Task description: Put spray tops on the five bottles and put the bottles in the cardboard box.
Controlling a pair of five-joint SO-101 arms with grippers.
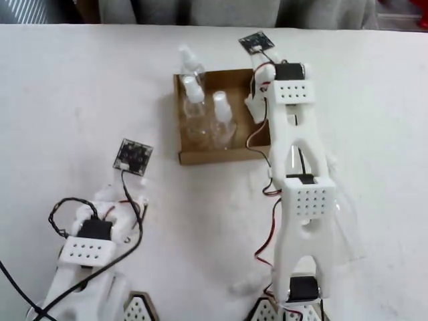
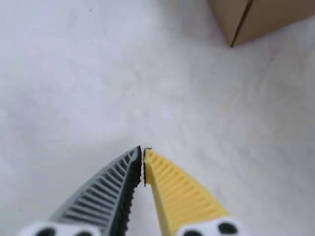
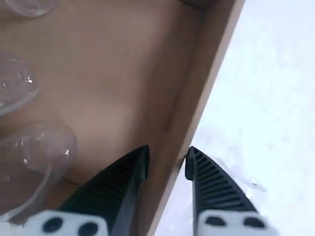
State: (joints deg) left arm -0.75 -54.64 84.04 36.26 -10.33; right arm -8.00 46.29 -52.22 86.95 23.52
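High view puts the cardboard box (image 1: 221,155) mid-table, with three clear bottles (image 1: 223,115) wearing spray tops (image 1: 219,98) along its left side. Whether the farthest one stands inside the wall or just behind it, I cannot tell. My right claw (image 3: 167,164) is at the box's right wall, fingers apart and astride it, one over the brown floor inside, one outside over the white table (image 1: 67,100). My left claw (image 2: 143,151) sits apart from the box, low over bare table, its grey and yellow fingers closed tip to tip on nothing
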